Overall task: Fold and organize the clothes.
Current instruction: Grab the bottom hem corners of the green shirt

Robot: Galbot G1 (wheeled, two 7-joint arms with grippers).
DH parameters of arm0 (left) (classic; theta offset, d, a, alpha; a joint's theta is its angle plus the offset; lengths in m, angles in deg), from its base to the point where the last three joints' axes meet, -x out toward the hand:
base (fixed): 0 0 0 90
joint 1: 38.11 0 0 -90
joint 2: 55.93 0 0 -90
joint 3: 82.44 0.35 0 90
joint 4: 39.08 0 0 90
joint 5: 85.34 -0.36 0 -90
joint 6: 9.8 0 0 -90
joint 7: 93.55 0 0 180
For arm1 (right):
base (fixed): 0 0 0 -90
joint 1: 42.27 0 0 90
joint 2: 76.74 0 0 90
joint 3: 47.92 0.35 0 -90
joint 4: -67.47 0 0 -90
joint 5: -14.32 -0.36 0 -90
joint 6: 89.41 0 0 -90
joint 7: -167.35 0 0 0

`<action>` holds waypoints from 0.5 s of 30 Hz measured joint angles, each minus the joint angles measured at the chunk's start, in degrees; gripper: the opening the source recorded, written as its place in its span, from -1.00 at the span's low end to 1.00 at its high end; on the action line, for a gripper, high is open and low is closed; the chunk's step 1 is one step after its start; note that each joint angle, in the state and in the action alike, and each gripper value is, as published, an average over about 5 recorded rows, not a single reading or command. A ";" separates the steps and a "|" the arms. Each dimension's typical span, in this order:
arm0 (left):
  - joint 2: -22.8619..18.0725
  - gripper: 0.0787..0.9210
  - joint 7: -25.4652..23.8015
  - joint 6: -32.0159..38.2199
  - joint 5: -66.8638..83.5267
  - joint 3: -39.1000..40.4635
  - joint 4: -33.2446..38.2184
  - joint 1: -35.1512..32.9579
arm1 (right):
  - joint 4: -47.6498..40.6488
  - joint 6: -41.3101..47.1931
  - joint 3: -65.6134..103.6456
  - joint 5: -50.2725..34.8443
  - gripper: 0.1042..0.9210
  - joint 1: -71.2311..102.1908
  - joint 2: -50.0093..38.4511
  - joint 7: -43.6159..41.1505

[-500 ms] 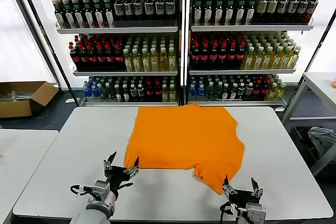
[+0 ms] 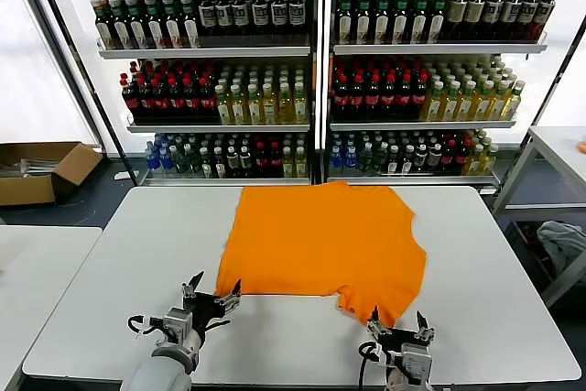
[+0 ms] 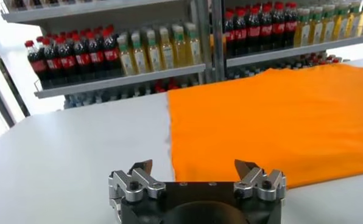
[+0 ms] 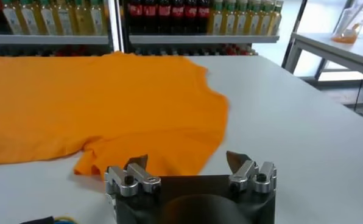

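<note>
The clothes are one bright orange T-shirt [image 2: 325,243] spread flat on the white table [image 2: 137,254], plain side up, no lettering showing. My left gripper [image 2: 212,288] stands open at the shirt's near left corner, just short of the hem [image 3: 230,176]. Its fingertips [image 3: 144,165] hold nothing. My right gripper [image 2: 397,322] is open too, at the near right sleeve [image 4: 151,152], whose drooping tip lies just ahead of the jaws. In the right wrist view the orange cloth [image 4: 96,97] lies beyond that gripper [image 4: 187,159] and to the left, with bare table to the right.
Tall shelves of bottles [image 2: 311,70] stand behind the table. A cardboard box [image 2: 37,171] lies on the floor at the left. A second table [image 2: 558,148] and a grey-white cloth bundle [image 2: 563,244] are at the right. Another white table [image 2: 37,272] adjoins on the left.
My right gripper has moved left and forward toward the sleeve tip. The left gripper has shifted only slightly. The shirt lies as before.
</note>
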State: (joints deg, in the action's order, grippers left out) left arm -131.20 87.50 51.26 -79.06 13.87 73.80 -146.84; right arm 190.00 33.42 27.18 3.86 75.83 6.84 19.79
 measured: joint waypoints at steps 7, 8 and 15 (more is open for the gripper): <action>0.07 0.77 0.01 -0.43 0.23 0.31 -0.84 0.15 | -1.58 0.00 0.33 -0.46 0.75 -0.35 0.46 -0.22; 0.10 0.77 0.01 -0.48 0.23 0.36 -0.85 0.10 | -1.76 -0.03 0.43 -0.59 0.72 -0.36 0.50 -0.24; 0.13 0.47 -0.03 -1.20 0.18 1.05 -0.78 -0.59 | -2.20 -0.11 1.08 -1.61 0.39 -0.07 0.55 -0.41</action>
State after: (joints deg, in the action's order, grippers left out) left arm -131.06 87.47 50.06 -78.88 14.92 73.02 -147.43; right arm 187.80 33.31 28.26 2.25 75.76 7.39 19.38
